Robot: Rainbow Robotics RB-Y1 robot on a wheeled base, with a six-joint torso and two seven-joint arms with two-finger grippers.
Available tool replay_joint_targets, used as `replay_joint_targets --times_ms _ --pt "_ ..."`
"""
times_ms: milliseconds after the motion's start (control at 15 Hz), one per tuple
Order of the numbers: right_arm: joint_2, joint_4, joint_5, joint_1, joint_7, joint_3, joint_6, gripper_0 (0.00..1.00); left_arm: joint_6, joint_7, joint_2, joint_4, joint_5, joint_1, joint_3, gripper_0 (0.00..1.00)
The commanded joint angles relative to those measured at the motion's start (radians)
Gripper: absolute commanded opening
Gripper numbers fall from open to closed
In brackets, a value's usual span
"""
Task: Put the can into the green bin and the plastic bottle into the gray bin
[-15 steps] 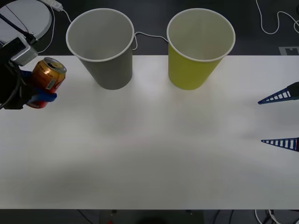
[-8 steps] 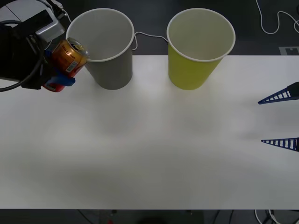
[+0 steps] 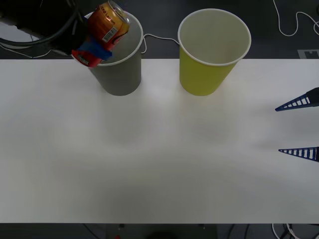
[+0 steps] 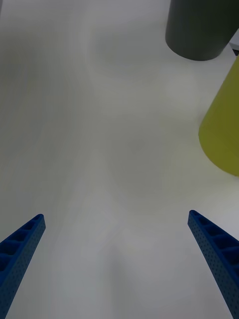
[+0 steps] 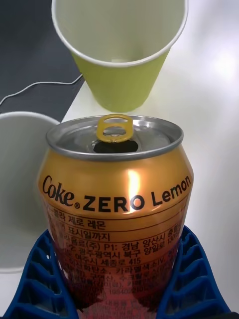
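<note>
My left gripper (image 3: 98, 44) is shut on the can (image 3: 107, 24), an orange-gold and red drink can held tilted in the air over the near-left rim of the gray bin (image 3: 118, 74). In the left wrist view the can (image 5: 117, 199) sits between the blue fingers (image 5: 42, 279), its pull-tab top facing the green bin (image 5: 119, 84), with the gray bin (image 5: 20, 199) to the left of it. The green bin (image 3: 209, 74) stands to the right of the gray one. My right gripper (image 3: 301, 127) waits open at the table's right edge. The plastic bottle is out of view.
Both bins stand at the far edge of the white table (image 3: 159, 164). A thin white cable (image 3: 159, 39) runs behind them on the dark floor. In the right wrist view the gripper (image 4: 119, 264) faces bare table, the gray bin (image 4: 199, 30) and the green bin (image 4: 224, 134).
My left gripper has carried the can up and to the right, from beside the table's left edge to above the gray bin's rim. The right arm has not moved.
</note>
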Motion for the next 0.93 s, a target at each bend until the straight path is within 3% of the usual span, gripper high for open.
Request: replay_joint_targets --times_ms 67,667,933 --pt "0.000 0.000 0.000 0.000 0.000 0.000 0.000 1.00 0.001 0.002 -0.065 0.113 0.002 -0.127 -0.074 0.00" --pt "0.000 0.000 0.000 0.000 0.000 0.000 0.000 1.00 0.001 0.004 -0.341 0.486 -0.119 -0.420 -0.281 0.00" --pt "0.000 0.000 0.000 0.000 0.000 0.000 0.000 1.00 0.119 0.062 -0.439 0.691 -0.135 -0.564 -0.407 0.00"
